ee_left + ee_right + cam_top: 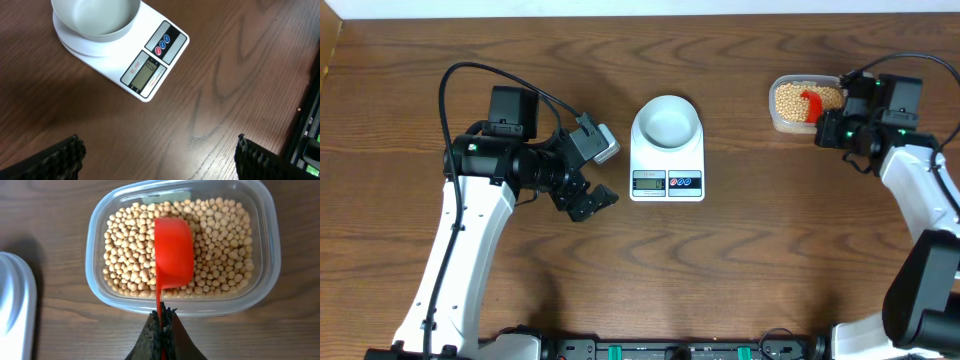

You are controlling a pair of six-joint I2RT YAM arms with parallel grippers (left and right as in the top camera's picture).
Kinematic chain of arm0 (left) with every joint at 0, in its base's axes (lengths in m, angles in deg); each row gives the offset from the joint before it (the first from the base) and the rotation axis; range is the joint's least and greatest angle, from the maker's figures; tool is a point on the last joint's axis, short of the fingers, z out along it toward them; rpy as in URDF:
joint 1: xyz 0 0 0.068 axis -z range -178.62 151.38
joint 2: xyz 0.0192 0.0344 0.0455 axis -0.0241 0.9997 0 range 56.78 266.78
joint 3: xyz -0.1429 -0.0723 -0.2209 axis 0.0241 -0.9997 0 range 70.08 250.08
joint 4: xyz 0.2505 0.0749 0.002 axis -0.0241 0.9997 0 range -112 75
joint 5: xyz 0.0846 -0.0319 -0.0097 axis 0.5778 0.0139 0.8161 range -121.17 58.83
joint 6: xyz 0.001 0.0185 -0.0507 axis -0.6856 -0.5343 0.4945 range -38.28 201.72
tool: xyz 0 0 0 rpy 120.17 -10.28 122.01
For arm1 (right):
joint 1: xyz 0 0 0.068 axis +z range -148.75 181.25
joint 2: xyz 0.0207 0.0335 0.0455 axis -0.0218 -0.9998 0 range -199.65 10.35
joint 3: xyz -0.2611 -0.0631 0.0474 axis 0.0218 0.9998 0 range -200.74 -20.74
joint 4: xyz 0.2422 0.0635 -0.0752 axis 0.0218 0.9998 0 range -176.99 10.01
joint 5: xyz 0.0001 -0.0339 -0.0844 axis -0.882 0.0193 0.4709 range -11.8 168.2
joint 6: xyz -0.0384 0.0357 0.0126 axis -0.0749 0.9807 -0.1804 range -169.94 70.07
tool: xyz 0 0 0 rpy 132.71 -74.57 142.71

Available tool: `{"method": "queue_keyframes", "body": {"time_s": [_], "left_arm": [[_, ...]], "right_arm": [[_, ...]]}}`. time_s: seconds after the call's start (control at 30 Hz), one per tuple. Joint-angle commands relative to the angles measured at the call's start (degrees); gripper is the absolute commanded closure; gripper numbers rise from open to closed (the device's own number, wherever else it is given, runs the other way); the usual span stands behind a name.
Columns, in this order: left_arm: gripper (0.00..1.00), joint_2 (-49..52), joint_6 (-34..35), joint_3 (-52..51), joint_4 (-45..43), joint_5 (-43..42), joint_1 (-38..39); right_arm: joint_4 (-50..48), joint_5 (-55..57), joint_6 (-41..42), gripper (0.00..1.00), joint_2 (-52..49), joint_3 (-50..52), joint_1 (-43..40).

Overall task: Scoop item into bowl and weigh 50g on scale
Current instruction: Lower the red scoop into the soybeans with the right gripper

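Red scoop [173,250], handle pinched in the closed right hand [162,317], rests on soybeans [222,245] in the far-right tub [268,240]; the empty left hand [160,155] gapes wide over open table [225,75] left of the scale [150,70].

Bowl [107,34] rim beyond the left wrist view's top edge; scale [119,56] reads 0; beans [220,245] beneath scoop [173,250] unseen.

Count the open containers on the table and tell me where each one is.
2. The bowl sits empty on the scale, mid-table. The clear tub of beans sits far right, a red scoop in it. None appear hidden.
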Motion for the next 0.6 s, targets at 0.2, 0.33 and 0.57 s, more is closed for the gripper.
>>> {"method": "queue_keyframes", "body": {"time_s": [0.2,0.33,0.57], "left_arm": [[0.02,-0.8,-0.7,0.9,0.0,0.3,-0.3],[0.02,-0.8,-0.7,0.9,0.0,0.3,-0.3],[0.02,-0.8,-0.7,0.9,0.0,0.3,-0.3]], "right_arm": [[1.2,-7.9,4.2,0.99,-4.3,-0.2,-2.7],[1.4,-7.9,4.0,0.99,-4.3,-0.2,-2.7],[1.2,-7.9,4.0,0.99,-4.3,-0.2,-2.6]]}}
